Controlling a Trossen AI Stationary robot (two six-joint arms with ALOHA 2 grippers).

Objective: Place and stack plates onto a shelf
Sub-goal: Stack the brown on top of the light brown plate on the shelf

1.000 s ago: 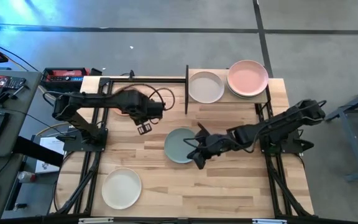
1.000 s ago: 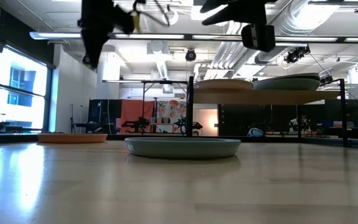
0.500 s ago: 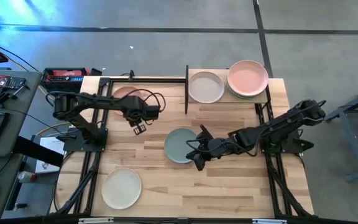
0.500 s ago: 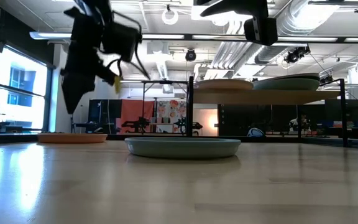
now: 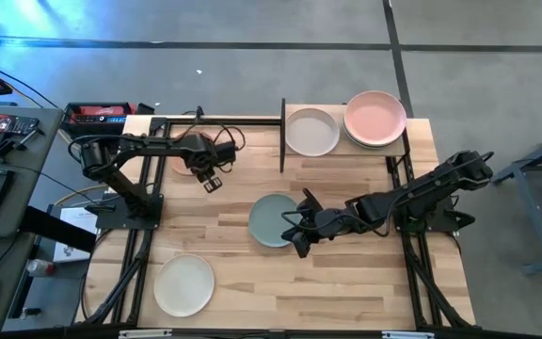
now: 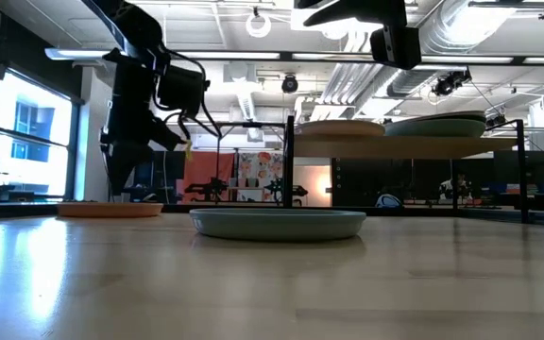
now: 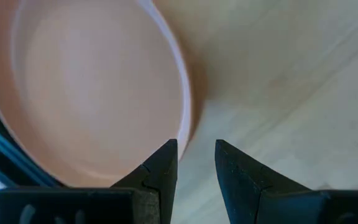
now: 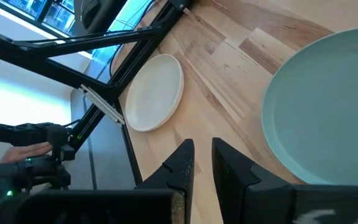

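Note:
A peach plate [image 7: 86,93] lies flat on the table at the far left, mostly hidden under my left arm in the high view [image 5: 177,158]. My left gripper [image 7: 194,149] is open and hovers just above this plate's rim [image 6: 110,210], touching nothing. A pale blue-green plate [image 5: 271,220] lies flat at the table's centre. My right gripper [image 5: 299,247] hangs high beside its right rim, open by a narrow gap [image 8: 202,146], and is empty. The shelf [image 5: 342,149] at the far right carries a cream-white plate [image 5: 311,132] and a pink plate [image 5: 375,118] on top of a stack.
A cream plate [image 5: 184,284] lies near the table's near left corner. The shelf's black frame post [image 5: 282,137] stands between the shelf and the left arm. Black arm stands run along both sides of the table. A desk with a keyboard stands beyond the left edge.
My left gripper has gone toward the table's far left and down toward the peach plate, its fingers now pointing down close over the plate's rim. My right arm has kept still.

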